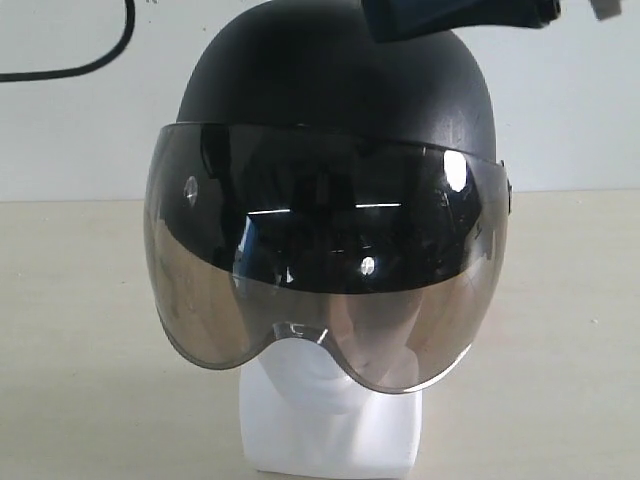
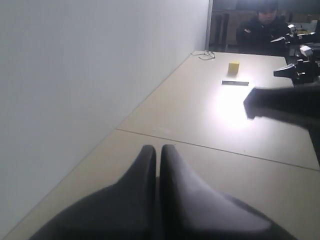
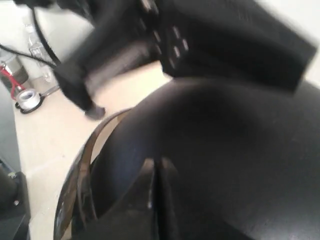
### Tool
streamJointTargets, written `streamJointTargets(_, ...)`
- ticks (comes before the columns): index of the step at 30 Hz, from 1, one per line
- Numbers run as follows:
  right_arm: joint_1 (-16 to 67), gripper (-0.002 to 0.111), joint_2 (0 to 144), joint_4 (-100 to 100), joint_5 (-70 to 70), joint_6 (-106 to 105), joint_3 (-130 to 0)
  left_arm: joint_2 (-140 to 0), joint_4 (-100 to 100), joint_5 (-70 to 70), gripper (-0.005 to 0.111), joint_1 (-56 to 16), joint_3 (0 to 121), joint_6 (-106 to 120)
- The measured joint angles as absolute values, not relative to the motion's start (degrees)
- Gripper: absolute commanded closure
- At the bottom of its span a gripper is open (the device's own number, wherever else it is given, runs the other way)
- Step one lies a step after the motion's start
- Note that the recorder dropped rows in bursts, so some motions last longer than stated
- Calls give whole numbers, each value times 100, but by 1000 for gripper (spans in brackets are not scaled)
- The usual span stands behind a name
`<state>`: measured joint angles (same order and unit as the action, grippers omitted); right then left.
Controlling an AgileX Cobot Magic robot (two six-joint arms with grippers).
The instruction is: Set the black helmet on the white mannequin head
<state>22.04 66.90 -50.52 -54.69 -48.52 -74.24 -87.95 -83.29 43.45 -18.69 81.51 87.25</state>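
On the smooth white mannequin head [image 1: 330,425] sits the black helmet [image 1: 330,90], matte and domed, its smoky curved visor [image 1: 320,260] glossy. The right gripper [image 3: 156,164] hangs just over the shell, jaws together, empty; the left gripper [image 2: 158,149] is likewise closed, away from it.

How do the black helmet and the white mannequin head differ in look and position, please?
The black helmet is matte and dark; the white mannequin head is smooth and pale. The helmet sits on top, while the head is mostly covered, only its chin and neck base bare. The helmet spreads wider than the head's neck base. Both stand upright, facing the exterior camera.
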Motion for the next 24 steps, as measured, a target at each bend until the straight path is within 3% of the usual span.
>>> streamJointTargets(11, 2204, 108, 7074, -5221, -5554, -4878, -7497, -9077, -8350, 4409, 102, -1869, 8218, 8644)
streamJointTargets(24, 2215, 108, 7248, -5091, -6627, -4343, -7530, -9113, -8238, 4375, 102, -1869, 8250, 8374)
